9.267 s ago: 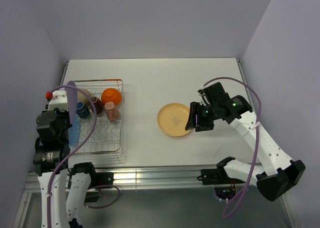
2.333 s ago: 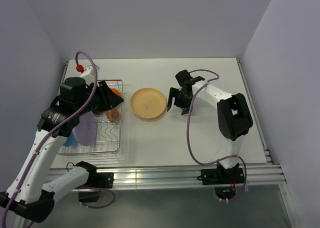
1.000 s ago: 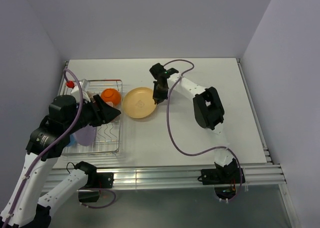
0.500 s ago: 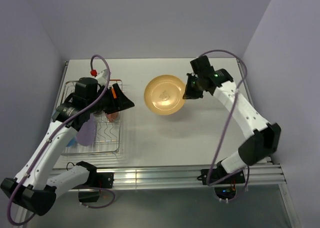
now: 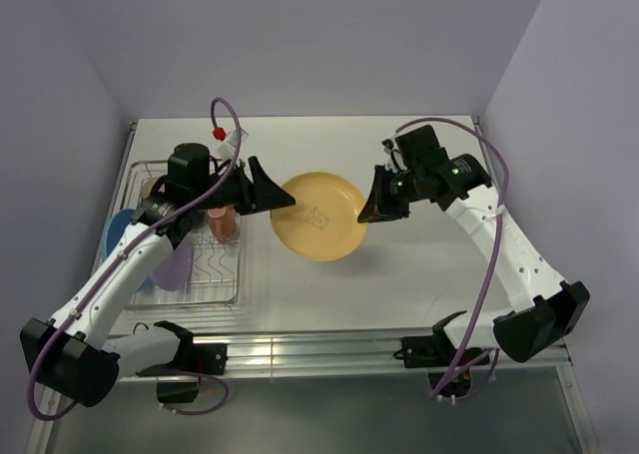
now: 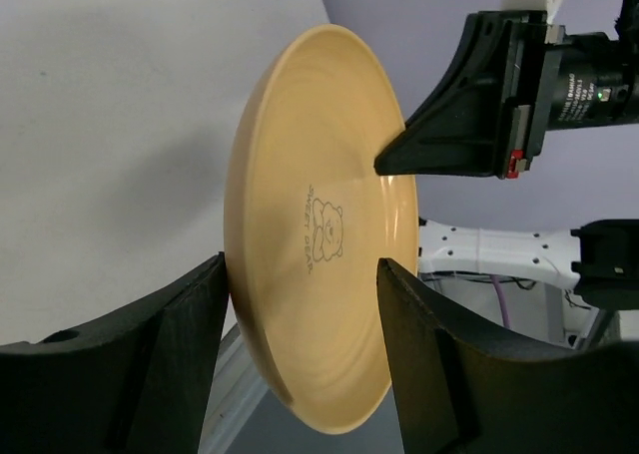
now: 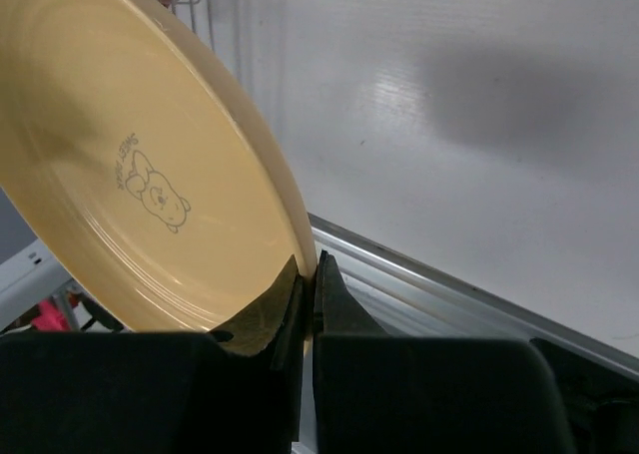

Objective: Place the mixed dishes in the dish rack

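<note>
Plate in the air: your right gripper (image 5: 365,213) is pinched tight on the right rim of the tan plate (image 5: 318,218). The right wrist view shows both of its fingertips closed on that edge with the rim between them. The plate is off the table (image 5: 419,274) and tilted. Its face, with the small bear mark (image 6: 324,227), is turned up toward the top camera. It hangs just to the right of the dish rack (image 5: 212,274), not inside it.

Your left gripper (image 5: 278,197) is at the plate's opposite, left rim with its jaws spread wide. In the left wrist view the 2 fingers stand either side of the plate's edge, 1 on the back and 1 on the face. You cannot tell from these views whether either one touches it, and they are not clamped on it.

In the rack you can see 2 plates on the left side: the blue plate (image 5: 118,236) by the left wall and the lilac plate (image 5: 176,266) just beside it. The pinkish-orange mug (image 5: 222,223) sits in the right part of the rack, close under the left arm. That arm hides the far end of the rack, so you cannot make out what lies there.
</note>
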